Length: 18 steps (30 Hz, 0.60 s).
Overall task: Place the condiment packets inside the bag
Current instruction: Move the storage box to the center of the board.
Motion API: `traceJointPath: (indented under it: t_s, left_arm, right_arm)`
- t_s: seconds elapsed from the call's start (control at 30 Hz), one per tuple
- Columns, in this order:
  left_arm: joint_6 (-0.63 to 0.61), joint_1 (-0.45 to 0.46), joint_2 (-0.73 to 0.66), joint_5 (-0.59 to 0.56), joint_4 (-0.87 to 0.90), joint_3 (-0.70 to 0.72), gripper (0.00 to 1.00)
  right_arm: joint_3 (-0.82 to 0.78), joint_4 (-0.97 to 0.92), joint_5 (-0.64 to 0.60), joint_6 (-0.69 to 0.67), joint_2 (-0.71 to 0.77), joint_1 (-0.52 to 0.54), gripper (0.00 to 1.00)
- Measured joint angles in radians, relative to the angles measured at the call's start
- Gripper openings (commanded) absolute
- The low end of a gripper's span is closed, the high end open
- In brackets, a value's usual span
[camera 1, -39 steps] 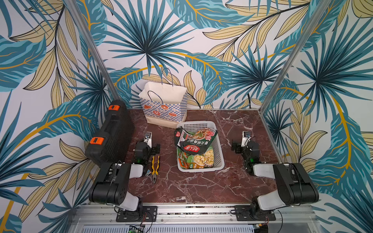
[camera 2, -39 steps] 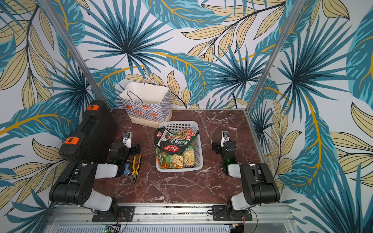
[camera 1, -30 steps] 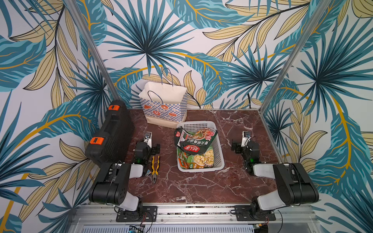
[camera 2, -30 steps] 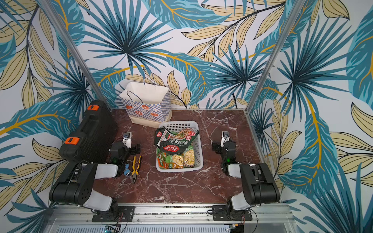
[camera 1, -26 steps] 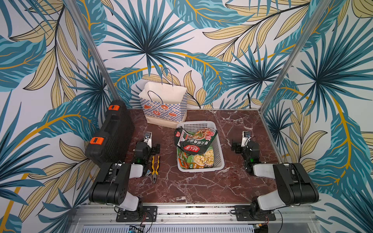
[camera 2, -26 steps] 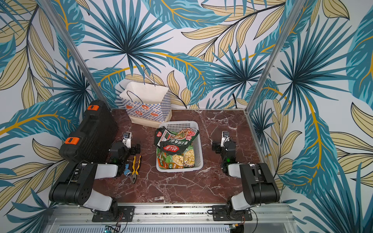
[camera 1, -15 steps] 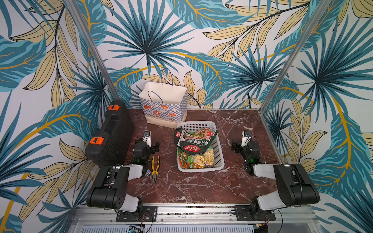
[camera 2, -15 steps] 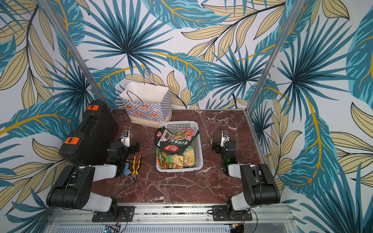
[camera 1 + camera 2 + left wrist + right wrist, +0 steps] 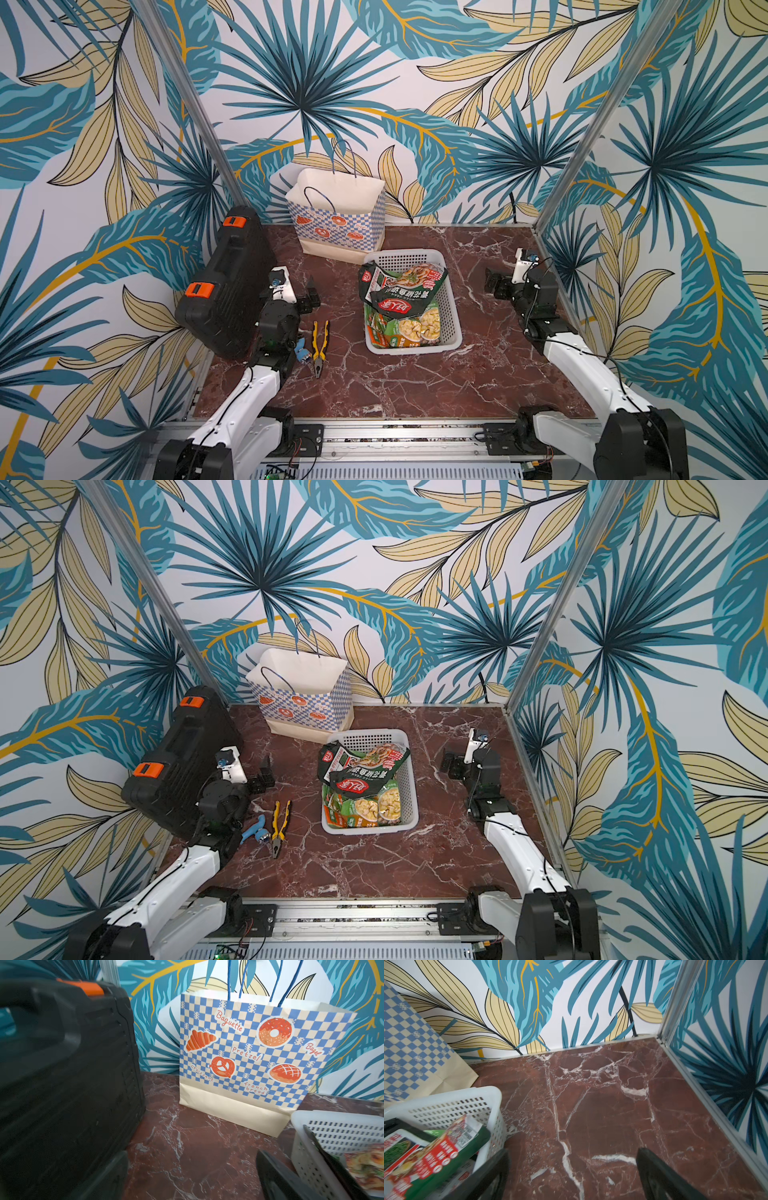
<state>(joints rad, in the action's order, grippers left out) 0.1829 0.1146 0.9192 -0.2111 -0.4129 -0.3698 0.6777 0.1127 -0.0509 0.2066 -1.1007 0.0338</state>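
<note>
The bag (image 9: 336, 220) stands upright and open at the back of the table, its checkered front filling the left wrist view (image 9: 249, 1053). The condiment packets lie in a white basket (image 9: 451, 316): two dark ones (image 9: 399, 291) on top and smaller green-orange ones (image 9: 411, 328) beneath. My left gripper (image 9: 307, 293) hovers left of the basket, open and empty, pointing toward the bag (image 9: 192, 1155). My right gripper (image 9: 494, 286) is open and empty to the right of the basket, over bare marble (image 9: 574, 1152).
A black tool case (image 9: 224, 286) leans against the left wall beside my left arm. Yellow pliers (image 9: 320, 345) and a small blue tool (image 9: 255, 829) lie in front of the left gripper. Walls close the table on three sides.
My left arm has stretched out slightly toward the back of the table. The right arm has moved too; the basket and bag have not.
</note>
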Motion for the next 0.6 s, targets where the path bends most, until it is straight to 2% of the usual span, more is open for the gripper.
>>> traceJointPath:
  t_s: [0.2, 0.33, 0.47, 0.6]
  left_arm:
    - [0.175, 0.0, -0.105, 0.145, 0.242, -0.043, 1.0]
    - [0.242, 0.0, -0.159, 0.266, 0.363, -0.068, 1.0]
    - [0.338, 0.0, -0.197, 0.354, 0.422, -0.073, 1.0]
    - [0.452, 0.0, -0.214, 0.437, 0.386, -0.048, 1.0]
  right_arm:
    - [0.064, -0.264, 0.082, 0.124, 0.076, 0.0, 1.0]
    - [0.069, -0.374, 0.171, 0.19, 0.076, 0.0, 1.0]
    - [0.043, -0.388, 0.329, 0.227, 0.038, 0.0, 0.99]
    - [0.005, -0.373, 0.419, 0.251, 0.014, 0.002, 0.99]
